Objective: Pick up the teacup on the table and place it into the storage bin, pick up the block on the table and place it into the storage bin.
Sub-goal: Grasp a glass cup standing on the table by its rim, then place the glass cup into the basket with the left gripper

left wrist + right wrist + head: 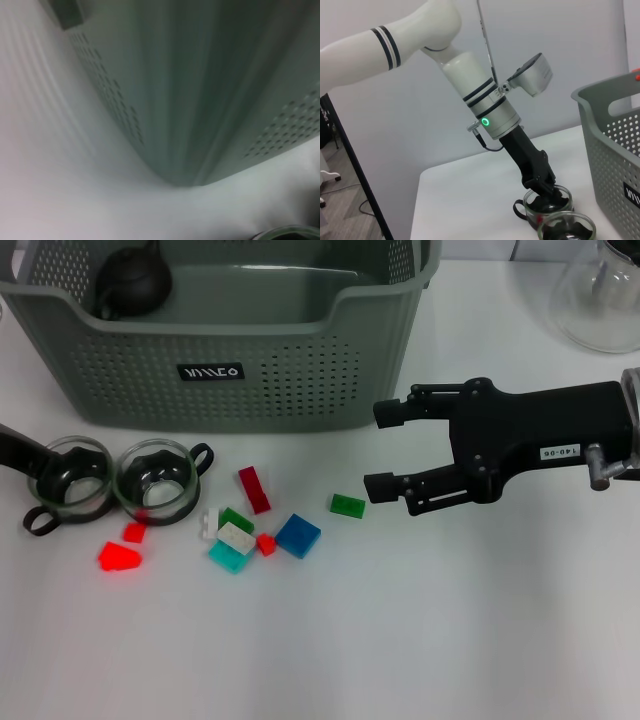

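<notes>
Your left claw (pixel 546 194) sits down inside the far-left teacup (pixel 70 480); its grip can't be told. Your right claw (pixel 383 448) hovers open at centre right, just right of the green block (pixel 347 505).

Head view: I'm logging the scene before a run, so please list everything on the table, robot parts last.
bin: one, grey-green, back of the table
teapot: one, dark, inside the bin's left corner
cups: two, clear glass in dark holders, side by side before the bin's left end
blocks: about ten, red, green, blue, teal, white, scattered right of the cups
glass vessel: one, clear, far right corner
table: one, white
left end effector: black, at the left cup
right end effector: black, open, right of the blocks
</notes>
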Controlling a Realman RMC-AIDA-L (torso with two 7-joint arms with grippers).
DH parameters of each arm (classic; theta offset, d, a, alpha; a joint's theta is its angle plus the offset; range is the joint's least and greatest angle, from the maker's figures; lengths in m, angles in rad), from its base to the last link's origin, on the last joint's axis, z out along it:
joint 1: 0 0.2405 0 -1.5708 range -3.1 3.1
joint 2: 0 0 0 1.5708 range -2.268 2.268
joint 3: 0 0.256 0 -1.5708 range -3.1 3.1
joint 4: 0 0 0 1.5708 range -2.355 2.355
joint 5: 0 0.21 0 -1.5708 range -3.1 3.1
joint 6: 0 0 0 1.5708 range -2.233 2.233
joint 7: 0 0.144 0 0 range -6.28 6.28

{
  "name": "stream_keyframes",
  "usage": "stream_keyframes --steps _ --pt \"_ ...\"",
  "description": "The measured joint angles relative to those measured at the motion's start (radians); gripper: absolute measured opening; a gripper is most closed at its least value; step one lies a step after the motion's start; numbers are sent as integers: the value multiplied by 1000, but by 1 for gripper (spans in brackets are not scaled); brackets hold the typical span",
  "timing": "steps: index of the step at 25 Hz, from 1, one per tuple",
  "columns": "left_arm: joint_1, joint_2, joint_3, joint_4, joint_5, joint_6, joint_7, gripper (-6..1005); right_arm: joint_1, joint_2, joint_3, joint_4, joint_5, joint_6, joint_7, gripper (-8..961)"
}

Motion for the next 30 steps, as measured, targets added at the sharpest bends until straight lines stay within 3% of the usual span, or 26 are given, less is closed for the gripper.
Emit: stream_keyframes --steps 3,8,12,17,20,25,30 --pt "4 -2 1 6 0 -4 -2 247 0 0 0 0 1 0 0 927" --pt "8 -3 0 20 0 -4 -4 41 0 0 0 0 1 0 0 927" --pt "19 -2 -4 61 0 17 -12 38 0 0 11 0 -1 0 0 927" --pt "48 -2 -77 203 -57 172 4 37 0 -7 43 1 -6 -3 4 927" --pt "59 0 -146 265 -198 340 53 37 0 -23 48 7 -6 -13 16 927" --pt "32 30 -286 257 -520 595 115 36 1 -59 53 29 -8 -32 52 927" --pt "0 33 -260 244 -828 636 114 36 12 -87 89 75 -9 -44 83 927"
